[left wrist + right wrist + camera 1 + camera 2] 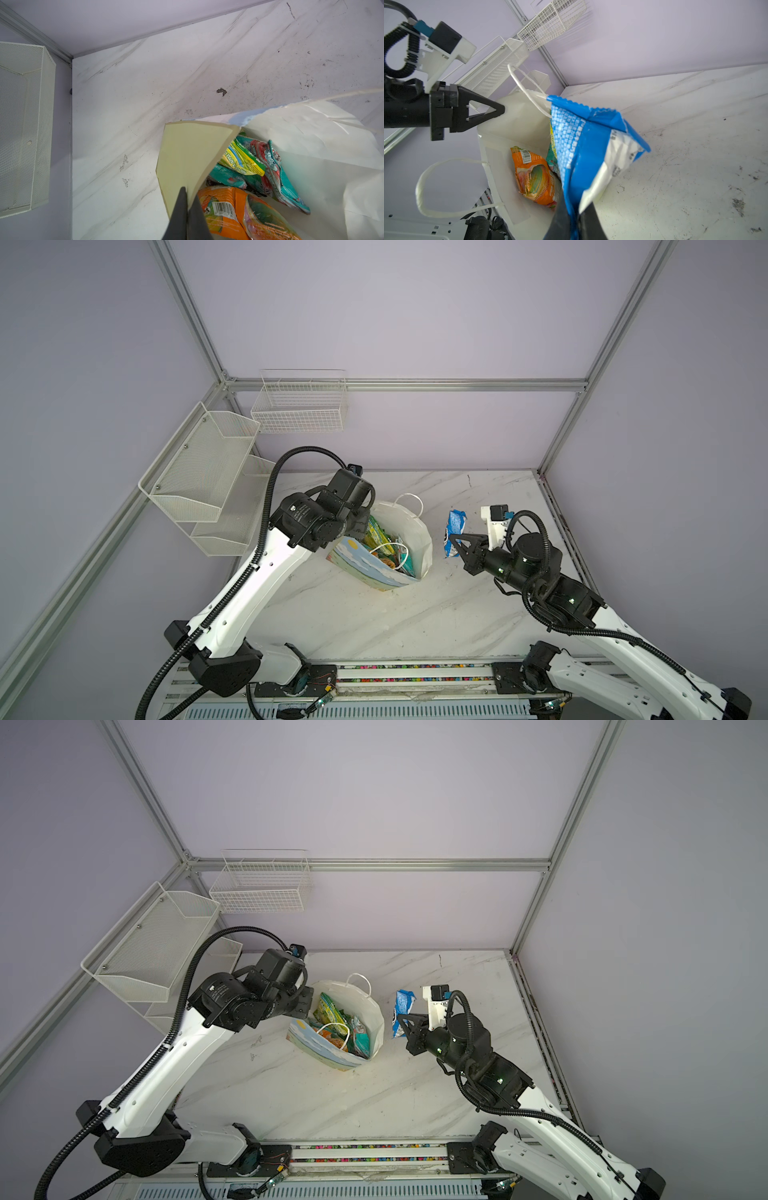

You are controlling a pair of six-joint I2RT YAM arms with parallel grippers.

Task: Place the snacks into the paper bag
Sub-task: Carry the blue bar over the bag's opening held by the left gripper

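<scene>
2 grippers over a white marble tabletop (374,614): left gripper (186,192) pinches the left rim of the white paper gift bag (422,526), glossy snack packets (376,537) inside — right gripper (574,212) clamps a small blue packet (456,524) beside the bag's right edge; bare marble in front.

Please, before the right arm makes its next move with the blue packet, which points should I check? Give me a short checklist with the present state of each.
1. Left gripper shut on the rim of the paper bag: ok.
2. Bag mouth held open: ok.
3. Right gripper shut on the blue packet: ok.
4. Packet above the mouth: not ok; it hangs beside the bag.
5. Room inside: ok; the orange packet lies low.
6. Cord handle clear of the mouth: cannot tell; in a top view one loop shows across it.
</scene>
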